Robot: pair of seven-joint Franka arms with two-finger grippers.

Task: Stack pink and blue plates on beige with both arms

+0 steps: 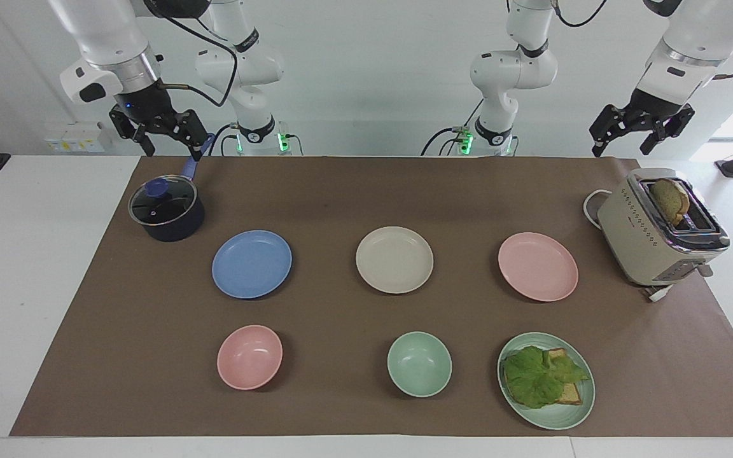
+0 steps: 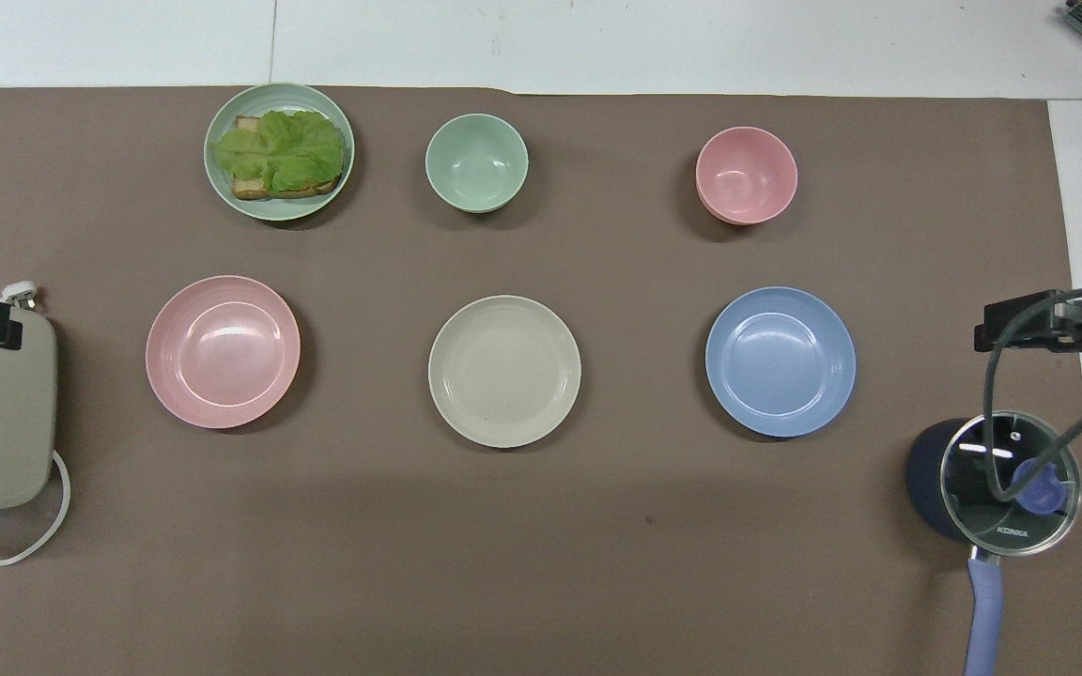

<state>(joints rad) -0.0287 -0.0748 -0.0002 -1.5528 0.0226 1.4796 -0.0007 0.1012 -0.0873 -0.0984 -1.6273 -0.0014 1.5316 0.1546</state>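
Only the facing view showed both grippers whole, the left gripper [image 1: 639, 135] and right gripper [image 1: 161, 135] raised with fingers apart, over three unstacked plates: pink plate [image 1: 537, 266], beige plate [image 1: 394, 259] between, blue plate [image 1: 252, 263].

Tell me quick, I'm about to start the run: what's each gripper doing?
Left gripper: open, holding nothing, raised above the boxy beige toaster.
Right gripper: open, holding nothing, raised above the dark lidded saucepan.

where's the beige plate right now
The beige plate lies mid-table, between the blue plate toward the right arm's end and the pink plate toward the left arm's end, nearer to the robots than the green bowl.
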